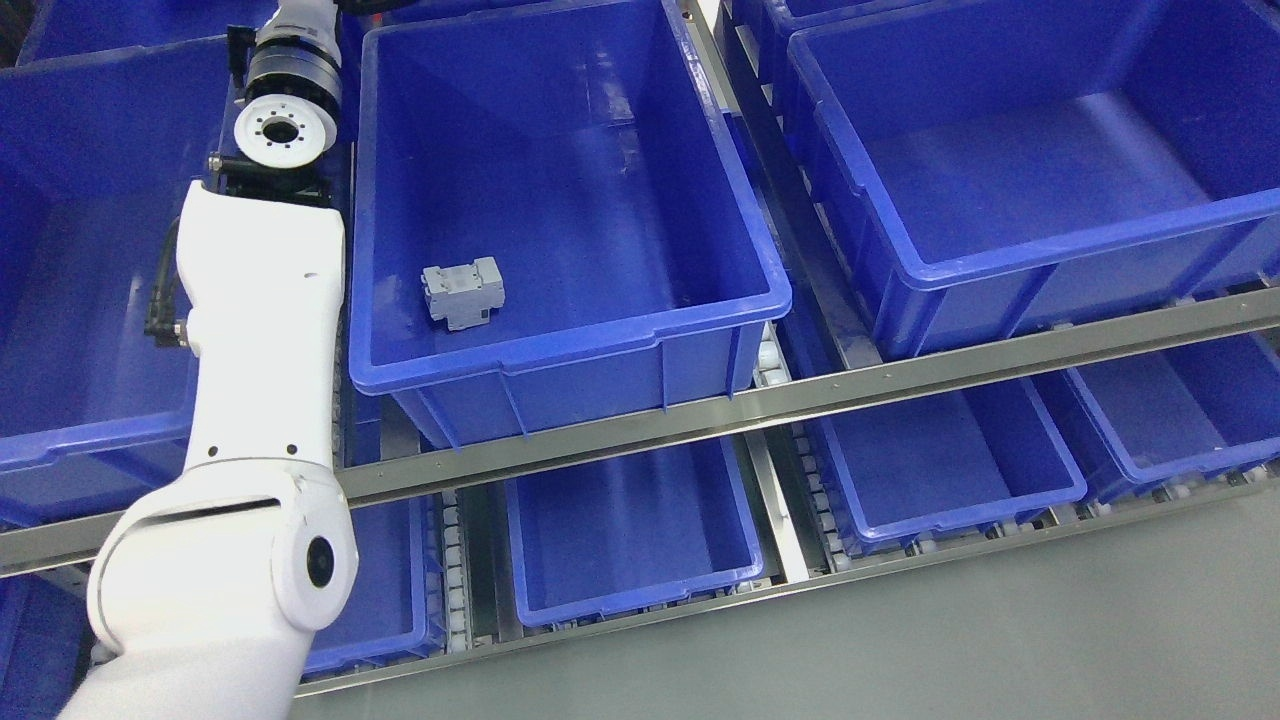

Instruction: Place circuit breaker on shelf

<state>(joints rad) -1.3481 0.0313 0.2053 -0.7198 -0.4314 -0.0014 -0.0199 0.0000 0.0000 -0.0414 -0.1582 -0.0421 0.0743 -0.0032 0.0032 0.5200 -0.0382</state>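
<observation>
One white jointed robot arm [255, 330] is seen rising from the lower left and leaving the frame at the top, so its hand is out of view and its grip cannot be told. Just beside it, a deep blue plastic bin [570, 330] is set on the steel shelf rail [900, 375]. A small grey circuit breaker [462, 292] is seen lying on the bin's floor near the front left. More blue bins [1010, 270] are ranged to the right and below.

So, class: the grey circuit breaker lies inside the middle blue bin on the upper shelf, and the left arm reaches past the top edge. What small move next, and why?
Probably draw the left arm back and clear of the shelf. The circuit breaker already rests on the floor of the blue bin, apart from the arm, so placing looks done. The hand itself is out of view.
</observation>
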